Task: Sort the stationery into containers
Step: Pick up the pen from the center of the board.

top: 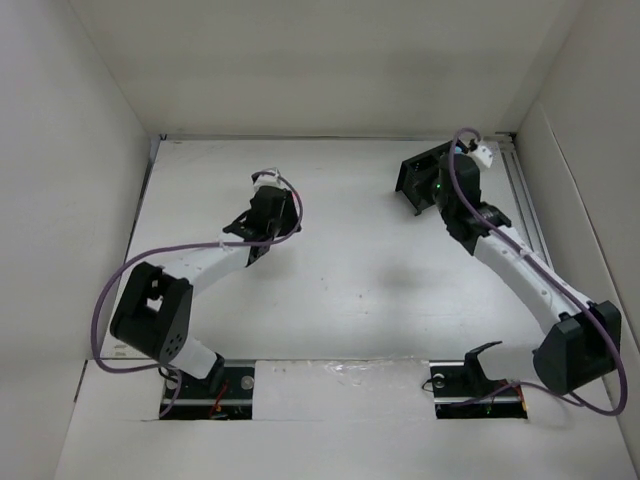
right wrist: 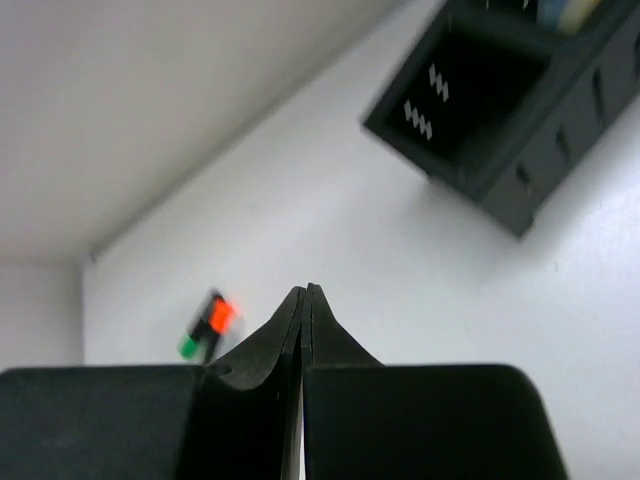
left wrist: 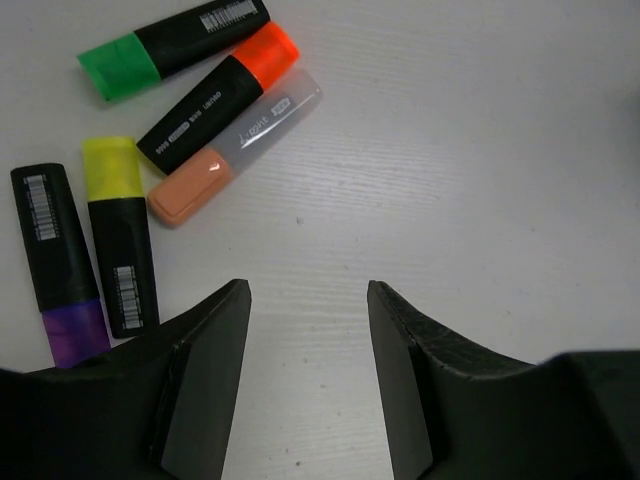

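Note:
In the left wrist view several highlighters lie in a loose group on the white table: a green-capped black one, an orange-capped black one, a pale orange one with a clear cap, a yellow-capped black one and a purple-ended black one. My left gripper is open and empty, hovering just right of and nearer than them; it hides them in the top view. My right gripper is shut and empty beside the black organiser, also in the top view.
White walls enclose the table on the left, back and right. The organiser stands at the back right, close to the right arm's wrist. Something pale blue shows inside it. Blurred markers show far off in the right wrist view.

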You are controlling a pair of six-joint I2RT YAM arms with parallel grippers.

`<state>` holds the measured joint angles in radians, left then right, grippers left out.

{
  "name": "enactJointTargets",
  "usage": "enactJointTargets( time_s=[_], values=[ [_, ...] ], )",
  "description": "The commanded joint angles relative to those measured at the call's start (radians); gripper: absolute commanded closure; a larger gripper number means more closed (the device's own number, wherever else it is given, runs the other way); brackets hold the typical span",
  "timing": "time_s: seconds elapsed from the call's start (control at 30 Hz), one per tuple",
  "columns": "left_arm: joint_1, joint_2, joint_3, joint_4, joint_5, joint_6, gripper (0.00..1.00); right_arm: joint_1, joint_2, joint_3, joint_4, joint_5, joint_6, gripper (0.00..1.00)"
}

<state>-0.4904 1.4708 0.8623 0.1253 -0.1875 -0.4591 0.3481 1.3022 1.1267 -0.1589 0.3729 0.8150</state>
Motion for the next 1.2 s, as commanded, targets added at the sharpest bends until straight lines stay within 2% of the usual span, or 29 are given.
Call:
enactJointTargets(
  time_s=[0.0, 0.1, 0.2, 0.23, 0.33, 0.77, 1.17],
  values=[
    [0.001, 0.048, 0.101, -0.087, -0.104, 0.020, 0.53, 0.035, -0.033, -0.102, 0.018, -0.085, 0.021, 0.98],
    [0.010, 0.106, 0.148, -0.099, -0.130, 0.058, 0.52, 0.069, -0.079, -0.160, 0.018, -0.117, 0.000, 0.93],
    [0.044, 0.169, 0.188, -0.112, -0.119, 0.068, 0.50, 0.078, -0.124, -0.211, 0.018, -0.152, 0.000, 0.78],
    [0.062, 0.189, 0.188, -0.093, -0.104, 0.086, 0.49, 0.078, -0.136, -0.228, 0.028, -0.161, 0.000, 0.69],
    [0.102, 0.217, 0.188, -0.079, -0.038, 0.099, 0.49, 0.078, -0.165, -0.260, 0.039, -0.180, 0.000, 0.63],
    [0.102, 0.295, 0.276, -0.088, -0.006, 0.131, 0.45, 0.078, -0.146, -0.280, 0.084, -0.275, -0.010, 0.61],
    [0.102, 0.370, 0.319, -0.137, -0.087, 0.119, 0.45, 0.078, -0.165, -0.289, 0.084, -0.298, -0.019, 0.60]
  ],
)
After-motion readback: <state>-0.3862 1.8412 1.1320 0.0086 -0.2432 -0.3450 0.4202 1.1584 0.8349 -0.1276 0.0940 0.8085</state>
